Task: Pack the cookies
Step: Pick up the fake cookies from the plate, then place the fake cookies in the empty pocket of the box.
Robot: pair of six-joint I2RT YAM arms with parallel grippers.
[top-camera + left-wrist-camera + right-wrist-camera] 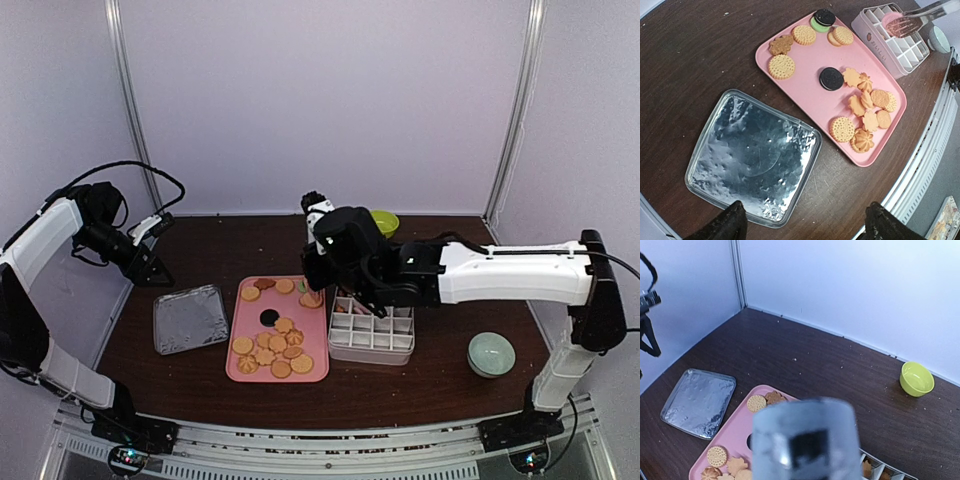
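Found the left arm folded up at the far left, elbow high, wrist tipped down toward the dark wooden surface (200, 385). Saw the left pincer (807, 225) spread wide and gripping nothing, hanging above the surface by the far-left side of a square crinkled foil tray (752, 155).

Found the right arm stretched nearly flat from the right toward the middle, wrist bent down over the far end of a white plastic compartment box (372, 340). Could not see the fingers of the right pincer (338, 282) in any view. Judged it pinching the metal tongs (922, 15), since these hung in the air from under that wrist.

Made out the tongs only in the left wrist view, held over the box and showing pinkish tips (894, 24); lost them under the arm in the top view. Got from the right wrist view a blurred grey block close to the lens, the whole yellow-green bowl (916, 378) at the far right, and a tan cookie (867, 468) in one compartment.

Counted about eighteen cookies (842, 129), some overlapping, on the pink rectangular plastic tray (805, 65) in the near middle: mostly tan, two black, one brown, one green. Counted one foil tray left of it, one box just beside its right edge, and one pale green bowl (491, 355) near right.
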